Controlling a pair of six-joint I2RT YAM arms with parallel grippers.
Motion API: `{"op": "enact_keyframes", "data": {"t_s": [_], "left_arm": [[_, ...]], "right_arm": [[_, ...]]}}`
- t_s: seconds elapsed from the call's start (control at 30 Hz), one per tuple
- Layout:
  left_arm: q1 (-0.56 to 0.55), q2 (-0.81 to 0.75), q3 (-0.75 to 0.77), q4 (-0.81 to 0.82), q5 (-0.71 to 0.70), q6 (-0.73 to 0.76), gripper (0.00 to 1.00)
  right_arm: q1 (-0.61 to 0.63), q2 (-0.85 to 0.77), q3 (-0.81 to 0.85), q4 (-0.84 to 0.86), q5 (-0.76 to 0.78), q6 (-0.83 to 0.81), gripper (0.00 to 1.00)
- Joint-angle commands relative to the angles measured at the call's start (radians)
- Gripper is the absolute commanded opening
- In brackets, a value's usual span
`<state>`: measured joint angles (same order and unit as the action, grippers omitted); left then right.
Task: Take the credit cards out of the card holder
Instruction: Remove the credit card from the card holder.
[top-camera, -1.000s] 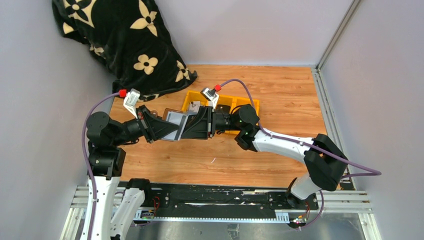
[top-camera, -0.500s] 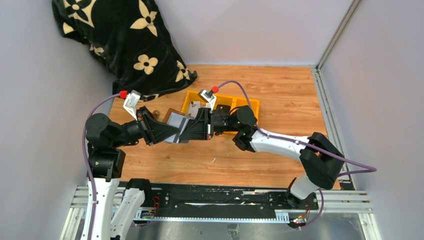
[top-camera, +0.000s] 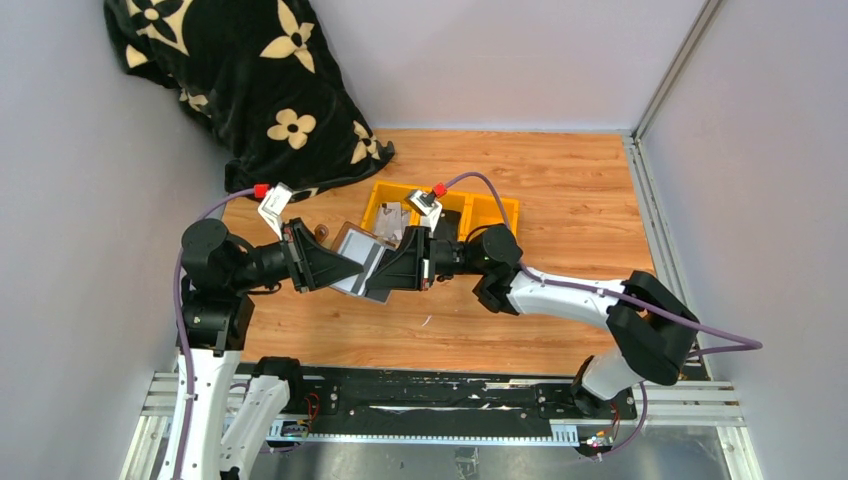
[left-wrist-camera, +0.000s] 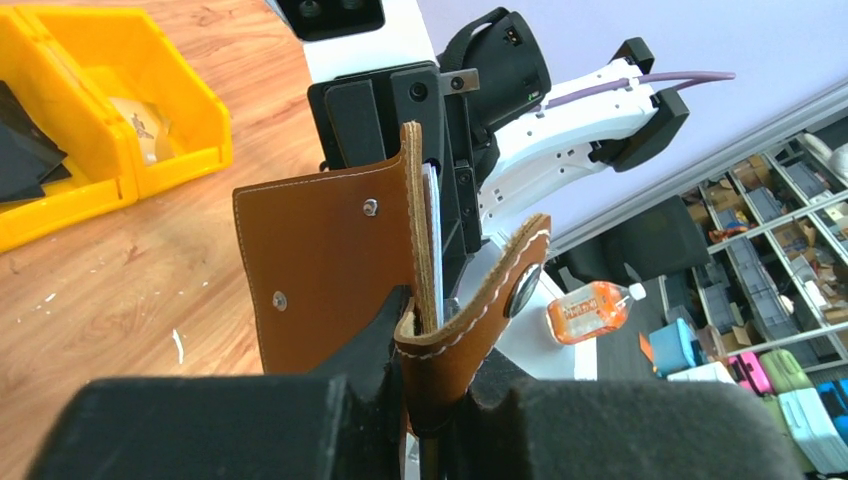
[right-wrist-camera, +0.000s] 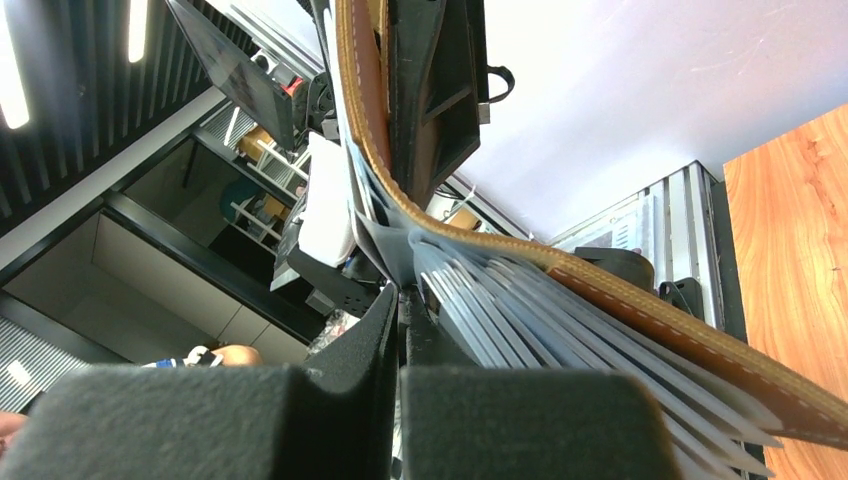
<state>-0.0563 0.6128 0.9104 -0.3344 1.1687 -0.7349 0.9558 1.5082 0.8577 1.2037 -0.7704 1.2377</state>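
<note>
The brown leather card holder (top-camera: 352, 240) hangs in the air between my two grippers, its grey inner face (top-camera: 362, 268) turned up. My left gripper (left-wrist-camera: 440, 350) is shut on its folded lower edge and snap strap (left-wrist-camera: 490, 310), with the cover (left-wrist-camera: 330, 270) standing upright. Pale credit cards' edges (left-wrist-camera: 432, 225) show behind the cover. From the opposite side my right gripper (right-wrist-camera: 400, 300) is shut on a thin grey leaf (right-wrist-camera: 375, 245) inside the holder, beside the fanned clear sleeves (right-wrist-camera: 520, 310). I cannot tell whether that leaf is a card or a sleeve.
Yellow plastic bins (top-camera: 492, 210) stand on the wooden table just behind the grippers, with dark and pale items in them. A black flowered blanket (top-camera: 240, 80) fills the back left corner. Grey walls close in on both sides.
My right gripper has shut from half open. Both grippers and the card holder have dropped a little toward the near side, and the holder has tilted.
</note>
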Motion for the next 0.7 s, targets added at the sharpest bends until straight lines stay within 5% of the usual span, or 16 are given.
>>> {"op": "enact_keyframes", "data": {"t_s": [0.0,0.27,0.37,0.47,0.67], "left_arm": [[-0.017,-0.01,0.019,-0.023,0.107,-0.031,0.13],[-0.017,-0.013,0.039,-0.023,0.107,-0.035,0.11],[-0.017,-0.02,0.036,-0.022,0.105,-0.035,0.1],[-0.017,-0.027,0.036,-0.023,0.102,-0.034,0.1],[-0.017,-0.042,0.041,-0.011,0.098,-0.034,0.1]], "right_arm": [[-0.006,-0.046,-0.033,0.072,0.081,-0.009,0.0],[-0.006,-0.083,-0.051,0.023,0.084,-0.036,0.02],[-0.005,-0.086,-0.023,0.0,0.08,-0.042,0.31],[-0.005,-0.087,0.001,-0.025,0.085,-0.06,0.4],[-0.005,-0.073,0.036,-0.052,0.102,-0.064,0.36]]}}
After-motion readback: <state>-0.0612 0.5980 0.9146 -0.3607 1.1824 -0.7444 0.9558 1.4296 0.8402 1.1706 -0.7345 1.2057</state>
